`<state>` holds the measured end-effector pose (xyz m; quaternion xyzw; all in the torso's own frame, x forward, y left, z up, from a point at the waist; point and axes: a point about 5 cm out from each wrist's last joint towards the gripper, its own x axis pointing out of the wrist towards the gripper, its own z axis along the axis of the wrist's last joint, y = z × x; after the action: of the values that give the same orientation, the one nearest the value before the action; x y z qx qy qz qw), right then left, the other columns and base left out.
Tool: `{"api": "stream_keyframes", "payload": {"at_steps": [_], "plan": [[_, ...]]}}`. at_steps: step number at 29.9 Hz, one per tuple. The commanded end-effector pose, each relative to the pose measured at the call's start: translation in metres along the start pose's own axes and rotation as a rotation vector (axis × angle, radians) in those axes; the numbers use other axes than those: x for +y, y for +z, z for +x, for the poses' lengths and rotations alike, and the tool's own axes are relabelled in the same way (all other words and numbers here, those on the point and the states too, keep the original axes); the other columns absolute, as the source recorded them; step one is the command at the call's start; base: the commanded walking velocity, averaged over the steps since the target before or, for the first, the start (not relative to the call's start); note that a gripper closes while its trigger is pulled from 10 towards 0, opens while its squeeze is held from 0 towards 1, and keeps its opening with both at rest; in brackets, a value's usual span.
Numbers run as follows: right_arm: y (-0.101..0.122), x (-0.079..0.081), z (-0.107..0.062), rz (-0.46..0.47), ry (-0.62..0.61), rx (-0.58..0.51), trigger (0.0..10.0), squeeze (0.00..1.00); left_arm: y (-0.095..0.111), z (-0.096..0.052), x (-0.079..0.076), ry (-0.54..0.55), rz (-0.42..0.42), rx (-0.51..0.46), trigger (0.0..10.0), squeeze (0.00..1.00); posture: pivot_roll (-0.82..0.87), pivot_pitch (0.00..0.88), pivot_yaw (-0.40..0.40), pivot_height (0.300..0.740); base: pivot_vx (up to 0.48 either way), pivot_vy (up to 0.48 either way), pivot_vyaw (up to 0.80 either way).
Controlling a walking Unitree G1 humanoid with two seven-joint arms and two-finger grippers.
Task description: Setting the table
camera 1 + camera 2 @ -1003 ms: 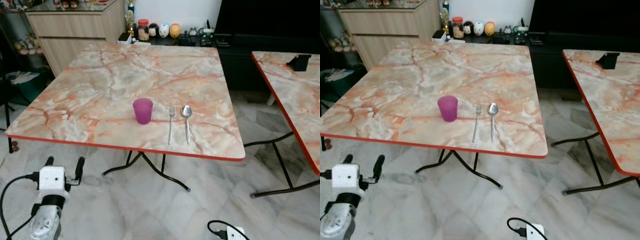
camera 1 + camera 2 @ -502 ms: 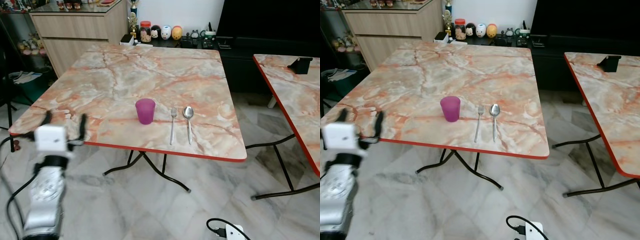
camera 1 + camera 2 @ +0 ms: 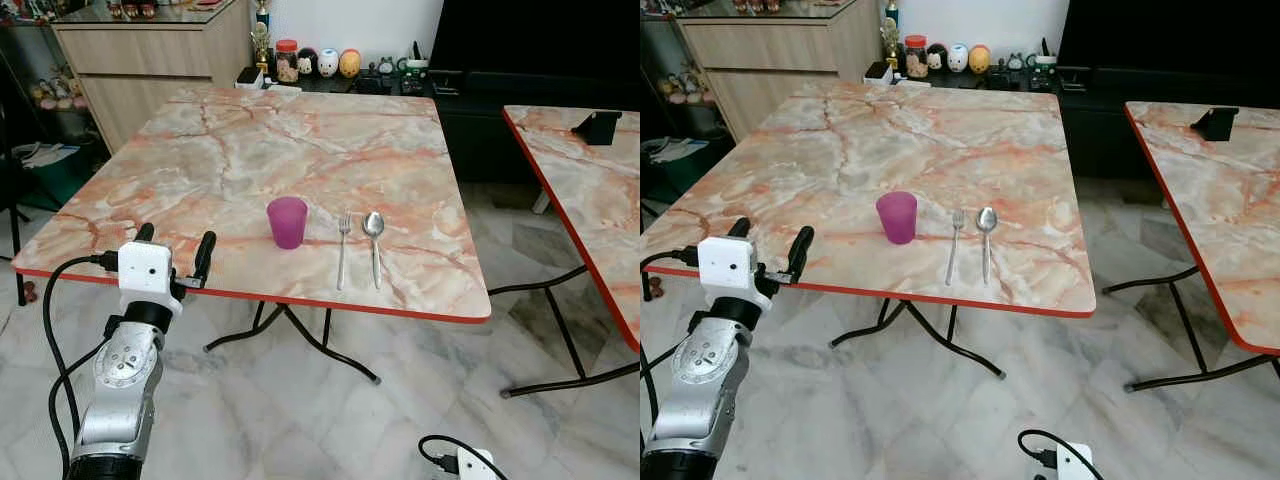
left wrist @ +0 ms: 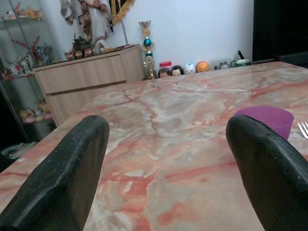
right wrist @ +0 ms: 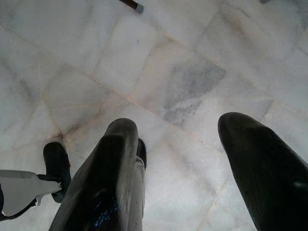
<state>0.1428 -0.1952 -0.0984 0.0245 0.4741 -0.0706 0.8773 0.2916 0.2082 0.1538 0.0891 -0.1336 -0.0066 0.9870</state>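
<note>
— Where's your left gripper [image 3: 173,253]?
— Raised at the table [image 3: 250,150] near edge, fingers spread. My wrist camera catches the purple cup [image 4: 268,119] beyond them.
— And overhead?
— Fork [image 3: 342,249] and spoon [image 3: 374,244] beside the cup. Right gripper [image 5: 192,168] hangs apart over floor.

Counted items on and around the marble-patterned tables

Two orange-veined marble-patterned tables with red edging are seen, the near one [image 3: 210,170] and a second [image 3: 590,190] to its right. On the near table one translucent purple plastic cup [image 3: 287,222], one slim silver metal fork [image 3: 342,245] and one silver metal spoon [image 3: 374,240] are laid. One small black stand [image 3: 598,125] is counted on the second table. One light wooden sideboard [image 3: 150,60] is seen behind.
</note>
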Motion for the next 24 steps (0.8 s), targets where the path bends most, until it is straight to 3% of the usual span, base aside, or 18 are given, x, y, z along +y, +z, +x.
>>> {"api": "stream_keyframes", "payload": {"at_steps": [1,20,24], "plan": [[-0.0025,-0.0013,-0.0008,0.003,-0.003,0.002,10.0,0.00,-0.0001,-0.0001,0.0013,0.018,-0.032,0.010,10.0,0.00,0.05,0.000,-0.004,0.740,0.000,0.000,0.00],[-0.0105,0.0039,-0.0026,-0.004,0.001,0.016,10.0,0.00,0.0045,0.0073,-0.0028,-0.001,-0.090,0.002,10.0,0.00,0.04,0.000,-0.009,0.740,0.000,0.000,0.00],[-0.0021,0.0064,-0.0004,0.020,0.007,-0.005,10.0,0.00,0.0040,0.0076,-0.0007,0.001,-0.091,0.007,10.0,0.00,0.04,0.000,-0.012,0.740,0.000,0.000,-0.19]]}}
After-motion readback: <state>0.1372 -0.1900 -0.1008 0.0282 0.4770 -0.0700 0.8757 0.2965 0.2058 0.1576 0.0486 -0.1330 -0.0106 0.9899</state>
